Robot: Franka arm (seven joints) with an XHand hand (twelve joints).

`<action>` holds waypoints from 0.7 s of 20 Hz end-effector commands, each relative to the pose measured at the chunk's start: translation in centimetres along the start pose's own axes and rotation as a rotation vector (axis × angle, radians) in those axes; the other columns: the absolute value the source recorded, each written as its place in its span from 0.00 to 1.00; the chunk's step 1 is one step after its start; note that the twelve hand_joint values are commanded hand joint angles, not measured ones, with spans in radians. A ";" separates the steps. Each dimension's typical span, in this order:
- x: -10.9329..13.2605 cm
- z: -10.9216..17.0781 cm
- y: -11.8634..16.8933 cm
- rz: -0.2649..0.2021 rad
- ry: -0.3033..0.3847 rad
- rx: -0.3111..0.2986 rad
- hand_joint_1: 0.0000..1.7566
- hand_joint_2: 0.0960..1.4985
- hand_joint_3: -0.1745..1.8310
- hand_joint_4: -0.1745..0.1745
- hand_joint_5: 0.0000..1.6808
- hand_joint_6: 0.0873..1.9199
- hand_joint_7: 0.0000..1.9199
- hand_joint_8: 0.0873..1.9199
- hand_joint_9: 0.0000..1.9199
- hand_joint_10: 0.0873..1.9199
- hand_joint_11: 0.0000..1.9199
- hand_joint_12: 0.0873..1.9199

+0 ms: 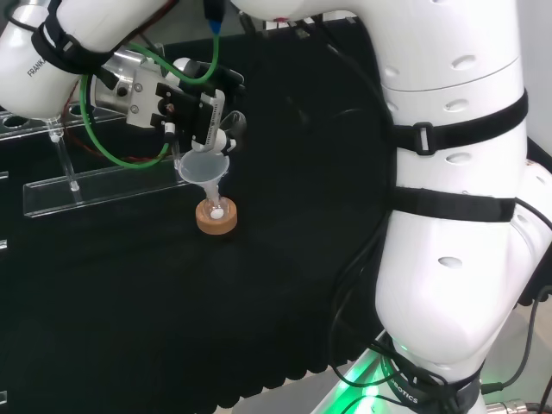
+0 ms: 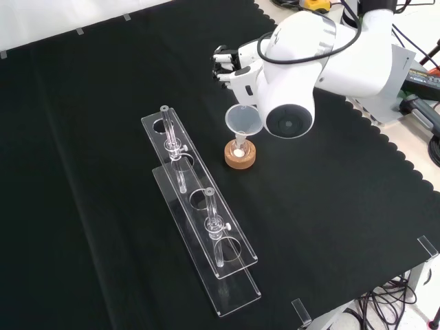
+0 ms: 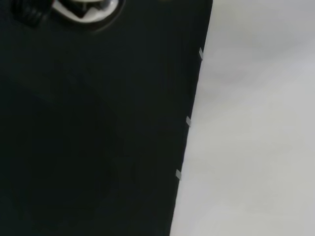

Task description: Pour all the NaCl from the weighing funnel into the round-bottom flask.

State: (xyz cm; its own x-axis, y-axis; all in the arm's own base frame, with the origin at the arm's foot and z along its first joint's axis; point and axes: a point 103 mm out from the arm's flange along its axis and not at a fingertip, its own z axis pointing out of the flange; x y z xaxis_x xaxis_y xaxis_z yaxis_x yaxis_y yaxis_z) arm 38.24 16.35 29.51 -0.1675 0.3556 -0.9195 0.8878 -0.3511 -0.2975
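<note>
A clear weighing funnel (image 1: 203, 167) (image 2: 244, 122) stands upright in a small round-bottom flask (image 1: 216, 208) (image 2: 240, 147) on a cork ring stand (image 1: 216, 219) (image 2: 240, 156). The funnel's narrow spout points down into the flask's neck. White powder lies at the flask's bottom. The hand (image 1: 200, 110) (image 2: 230, 63) is just above the funnel with its fingers curled round the funnel's upper end. In the front view the arm's white link partly covers the hand. A blurred white part of the hand (image 3: 86, 9) shows in the wrist view.
A clear acrylic rack (image 2: 199, 220) with two glass tubes stands left of the flask in the front view; in the head view its rail (image 1: 103, 185) lies left of the flask. The arm's big white links (image 1: 448, 207) stand at the head view's right. The cloth's edge (image 3: 189, 118) meets a white surface.
</note>
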 end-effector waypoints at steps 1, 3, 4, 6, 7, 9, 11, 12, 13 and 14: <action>-0.4 1.0 0.1 -0.015 0.096 -0.009 0.62 0.45 0.39 1.00 0.69 0.42 0.31 0.32 0.47 0.15 0.35 0.57; -0.4 1.4 0.0 -0.013 0.118 -0.026 0.62 0.45 0.39 1.00 0.69 0.42 0.31 0.32 0.47 0.15 0.35 0.57; -0.5 1.6 0.1 -0.013 0.134 -0.029 0.62 0.45 0.39 1.00 0.69 0.42 0.31 0.32 0.47 0.15 0.35 0.57; -0.7 2.1 0.1 -0.014 0.161 -0.035 0.62 0.46 0.39 1.00 0.69 0.42 0.31 0.32 0.48 0.15 0.36 0.57; -0.7 2.3 0.0 -0.013 0.174 -0.043 0.62 0.46 0.39 1.00 0.69 0.42 0.31 0.32 0.48 0.15 0.36 0.57; -0.8 2.6 -0.1 -0.011 0.190 -0.062 0.62 0.46 0.39 1.00 0.69 0.42 0.31 0.32 0.48 0.15 0.36 0.57; -0.9 3.0 -0.2 -0.008 0.214 -0.087 0.62 0.46 0.39 1.00 0.69 0.42 0.31 0.32 0.48 0.15 0.36 0.57; -1.0 3.1 -0.2 -0.009 0.233 -0.093 0.62 0.46 0.39 1.00 0.69 0.42 0.31 0.32 0.48 0.15 0.36 0.57; -1.1 3.3 -0.3 -0.009 0.253 -0.101 0.62 0.46 0.39 1.00 0.69 0.42 0.31 0.32 0.48 0.15 0.36 0.57; -1.2 3.5 -0.3 -0.008 0.271 -0.112 0.62 0.46 0.39 1.00 0.69 0.42 0.31 0.32 0.48 0.15 0.36 0.57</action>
State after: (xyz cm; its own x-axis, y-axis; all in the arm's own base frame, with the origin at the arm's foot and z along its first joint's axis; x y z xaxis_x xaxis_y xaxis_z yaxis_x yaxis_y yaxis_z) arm 37.12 13.98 29.84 -0.0986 0.5084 -0.8555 0.9151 -0.2914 -0.2786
